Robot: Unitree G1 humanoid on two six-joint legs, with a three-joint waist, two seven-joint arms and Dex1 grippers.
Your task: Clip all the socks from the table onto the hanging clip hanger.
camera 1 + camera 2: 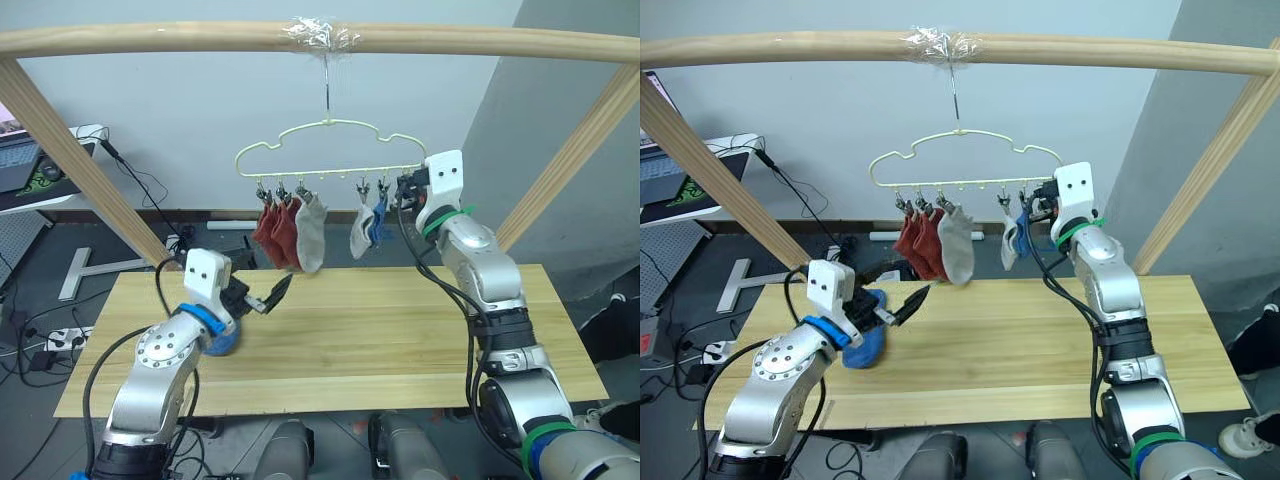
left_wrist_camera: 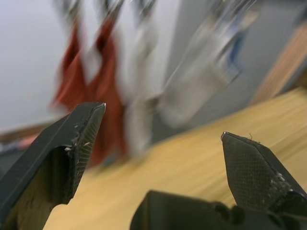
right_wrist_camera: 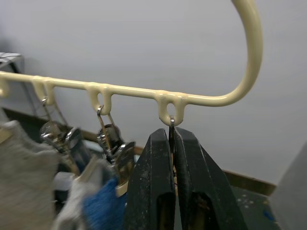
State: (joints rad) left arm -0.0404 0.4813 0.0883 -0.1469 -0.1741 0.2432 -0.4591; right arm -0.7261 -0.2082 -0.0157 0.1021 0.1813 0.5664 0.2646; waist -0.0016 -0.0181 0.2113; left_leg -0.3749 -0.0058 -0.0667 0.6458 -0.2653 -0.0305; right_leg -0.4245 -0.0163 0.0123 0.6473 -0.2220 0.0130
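Note:
The pale clip hanger (image 1: 340, 169) hangs by its hook from the wooden pole. Clipped along its bar are two rust red socks (image 1: 275, 232), a grey sock (image 1: 311, 232), a second grey sock (image 1: 360, 232) and a blue sock (image 1: 379, 222). At the bar's right end my right gripper (image 3: 171, 132) is shut on the last clip (image 3: 171, 123), which carries no sock. Another blue sock (image 1: 868, 340) lies on the table (image 1: 400, 330) at the left, under my left wrist. My left gripper (image 1: 275, 292) is open and empty well above the wood, pointing toward the hanging socks.
A thick wooden pole frame (image 1: 150, 38) spans the top, and its slanted legs (image 1: 70, 150) come down at both ends of the table. A desk with a laptop (image 1: 20, 160) and floor cables lie beyond the left end.

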